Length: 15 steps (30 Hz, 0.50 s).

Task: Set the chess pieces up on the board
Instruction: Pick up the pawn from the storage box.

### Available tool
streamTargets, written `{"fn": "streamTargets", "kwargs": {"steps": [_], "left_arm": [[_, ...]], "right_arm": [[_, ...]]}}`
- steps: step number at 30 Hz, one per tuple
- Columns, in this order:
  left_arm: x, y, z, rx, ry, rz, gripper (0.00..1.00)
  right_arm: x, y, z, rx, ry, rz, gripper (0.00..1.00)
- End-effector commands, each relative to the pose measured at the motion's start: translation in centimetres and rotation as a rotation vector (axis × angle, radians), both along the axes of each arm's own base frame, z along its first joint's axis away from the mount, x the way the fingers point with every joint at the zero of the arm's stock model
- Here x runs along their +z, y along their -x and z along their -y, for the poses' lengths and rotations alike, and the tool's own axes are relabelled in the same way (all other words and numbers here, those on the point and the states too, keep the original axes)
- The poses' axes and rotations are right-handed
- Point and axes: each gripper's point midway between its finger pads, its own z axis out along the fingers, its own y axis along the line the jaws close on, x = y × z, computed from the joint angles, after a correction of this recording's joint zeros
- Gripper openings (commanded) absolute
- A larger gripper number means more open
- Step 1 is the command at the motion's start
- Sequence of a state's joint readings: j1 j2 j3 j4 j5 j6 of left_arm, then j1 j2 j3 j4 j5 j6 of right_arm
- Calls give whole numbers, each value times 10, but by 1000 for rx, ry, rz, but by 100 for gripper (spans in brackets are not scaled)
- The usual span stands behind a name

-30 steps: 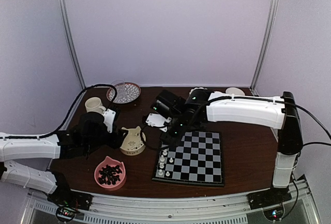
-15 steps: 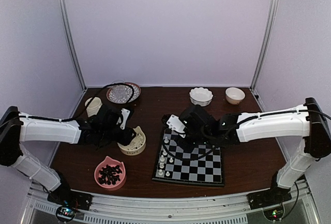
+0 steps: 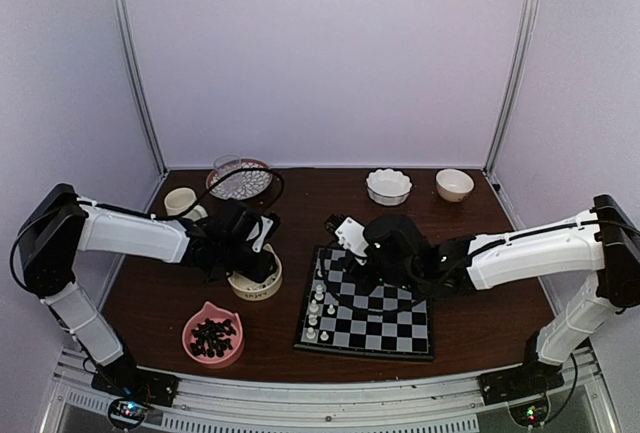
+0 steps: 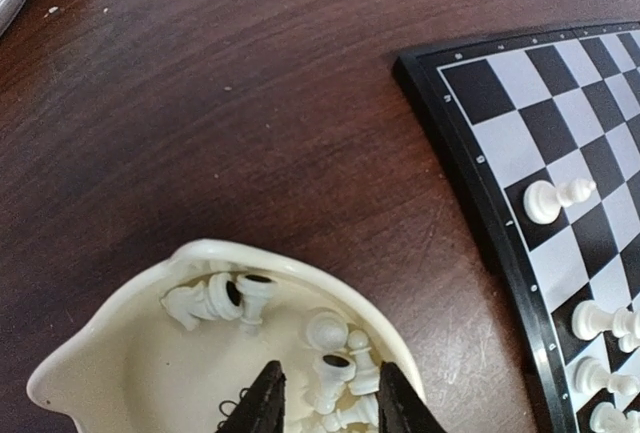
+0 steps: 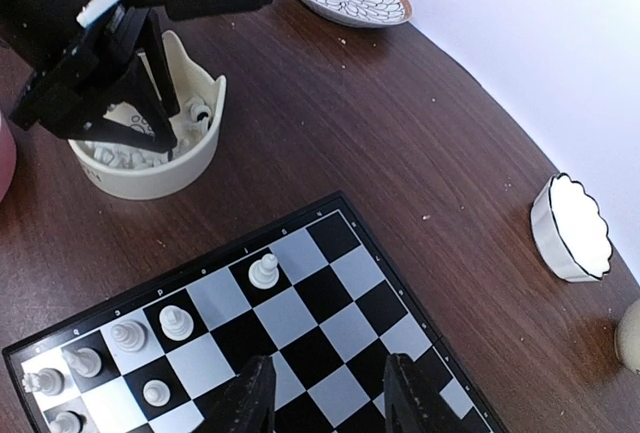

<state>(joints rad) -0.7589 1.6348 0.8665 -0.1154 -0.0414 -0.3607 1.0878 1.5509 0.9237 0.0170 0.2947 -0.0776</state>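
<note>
At the left, a pink bowl (image 3: pixel 189 331) holds black pieces (image 3: pixel 213 335). Just beyond it, our left hand (image 4: pixel 328 373) hangs inside a cream bowl (image 4: pixel 110 353) of loose white chess pieces (image 4: pixel 215 298). Its fingers (image 4: pixel 268 398) are a narrow gap apart with pieces lying between them, and we cannot tell whether any is gripped. Dark marks on the cream bowl's side are too small to read.

To the right, the board (image 3: pixel 385 318) lies flat on the worktop (image 4: pixel 250 103) with a few white pieces standing along its left side. The tiny pale characters along its border are unreadable. Our right hand (image 5: pixel 328 363) hovers over the board, partly open and empty. Two small pale bowls (image 3: pixel 388 185) sit at the far right edge.
</note>
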Motion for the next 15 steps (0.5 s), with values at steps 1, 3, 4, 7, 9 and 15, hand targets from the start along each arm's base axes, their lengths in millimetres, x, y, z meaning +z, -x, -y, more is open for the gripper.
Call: {"fn": "streamTargets", "kwargs": {"steps": [1,3,4,7,9,15], "left_arm": [[1,-7,3,-8,-13,-3,33],[-2,-7,3,-8,-23,-9,32],[-3,-8,3,-10,-27,-12,32],[-6,-9,4,-11,-39,-16,32],[-7,-10,5,-14,-46,-16,32],[-10,-14,7,-21,-63,-20,28]], "right_arm": [[22,-6,2,-33,-80,44,40],[22,-6,2,-33,-81,45,41],[22,-5,2,-32,-81,45,41],[24,-5,2,-31,-85,45,41],[24,-5,2,-27,-85,44,41],[24,-4,1,-21,-87,41,41]]}}
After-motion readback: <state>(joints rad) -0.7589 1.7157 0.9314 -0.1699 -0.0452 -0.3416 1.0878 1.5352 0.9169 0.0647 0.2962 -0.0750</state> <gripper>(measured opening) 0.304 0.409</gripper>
